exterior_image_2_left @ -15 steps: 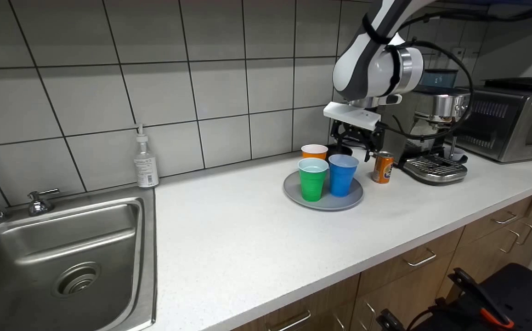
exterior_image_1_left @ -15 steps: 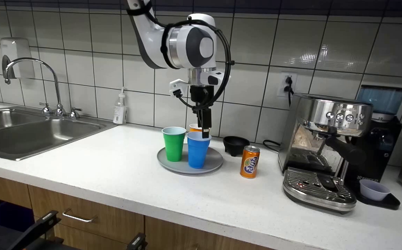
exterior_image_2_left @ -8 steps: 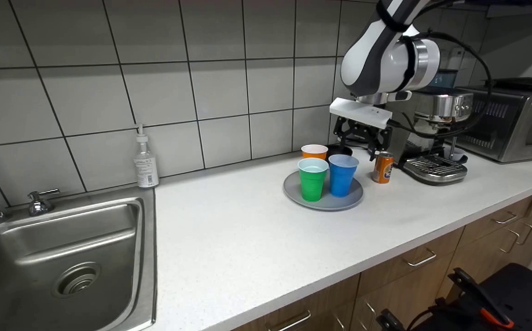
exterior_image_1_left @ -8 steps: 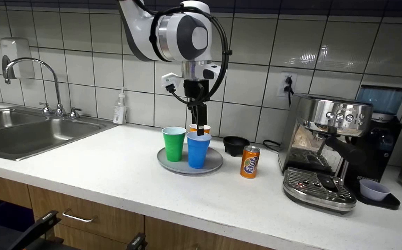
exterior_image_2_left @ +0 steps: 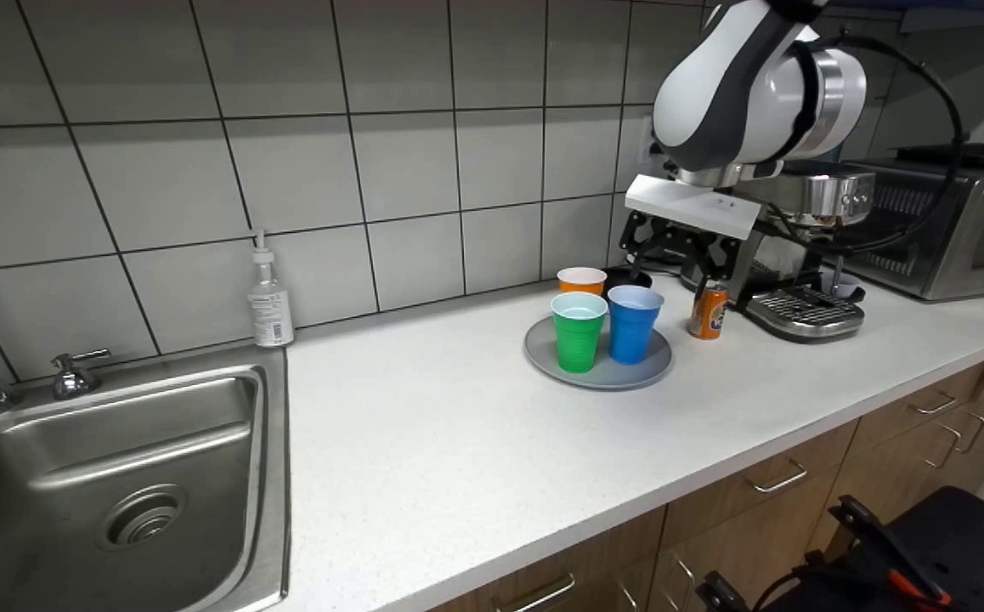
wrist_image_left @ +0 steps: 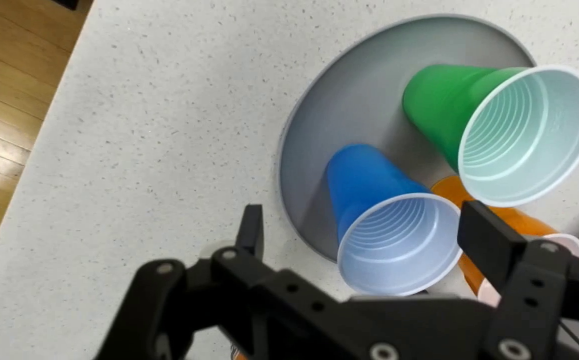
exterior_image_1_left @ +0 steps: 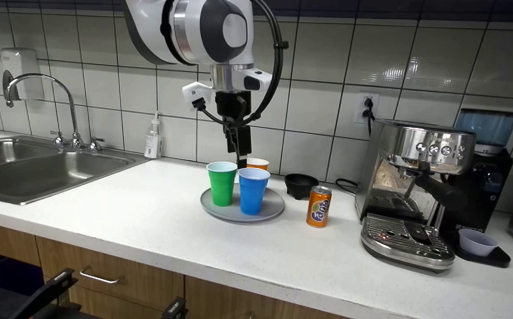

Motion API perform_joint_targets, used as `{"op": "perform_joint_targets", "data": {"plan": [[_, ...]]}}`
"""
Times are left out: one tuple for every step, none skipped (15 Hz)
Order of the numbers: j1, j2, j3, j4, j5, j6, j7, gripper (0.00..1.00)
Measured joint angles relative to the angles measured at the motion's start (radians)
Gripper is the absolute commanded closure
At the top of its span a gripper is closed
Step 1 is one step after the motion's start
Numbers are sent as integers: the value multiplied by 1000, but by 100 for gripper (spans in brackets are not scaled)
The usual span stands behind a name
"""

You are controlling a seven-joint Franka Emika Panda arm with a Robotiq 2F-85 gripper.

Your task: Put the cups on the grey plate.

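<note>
At the left, a steel sink [exterior_image_1_left: 137, 161] is set into the white counter [exterior_image_1_left: 150, 221], with a curved tap [exterior_image_1_left: 73, 115] on its far side. A pump bottle [exterior_image_1_left: 153, 141] stands just right of the sink, by the tiled wall [exterior_image_1_left: 309, 106]. Next comes the grey plate [exterior_image_1_left: 274, 204], lying flat. The green cup [exterior_image_1_left: 222, 184] stands upright on its left part, and the blue cup [exterior_image_1_left: 252, 195] stands upright on its near right part. The orange cup [exterior_image_1_left: 258, 163] is on their far side; its foot is hidden in both exterior views, but in the wrist view its lower end shows against the plate, between the other two. Above the counter hangs the gripper [wrist_image_left: 362, 225], fingers [wrist_image_left: 252, 227] spread wide apart. Further right are a short black cup [exterior_image_1_left: 301, 186] and, nearer, a small orange can [exterior_image_1_left: 318, 208], then the coffee machine [exterior_image_1_left: 420, 146] and a pale cup [exterior_image_1_left: 478, 243].
</note>
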Motion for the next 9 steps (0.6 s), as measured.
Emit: {"op": "perform_joint_targets", "data": {"plan": [[0, -21, 4, -18, 0, 2, -17, 0], [0, -40, 8, -35, 0, 3, -36, 0], [0, -61, 13, -52, 0, 3, -58, 0], [-2, -72, 16, -60, 2, 3, -62, 0], [-4, -71, 18, -60, 2, 3, -62, 0], [-5, -69, 19, -60, 2, 3, -62, 0], [-6, -64, 19, -59, 2, 3, -62, 0], [-6, -61, 19, -58, 2, 3, -62, 0], [-7, -60, 19, -58, 2, 3, -62, 0]]}}
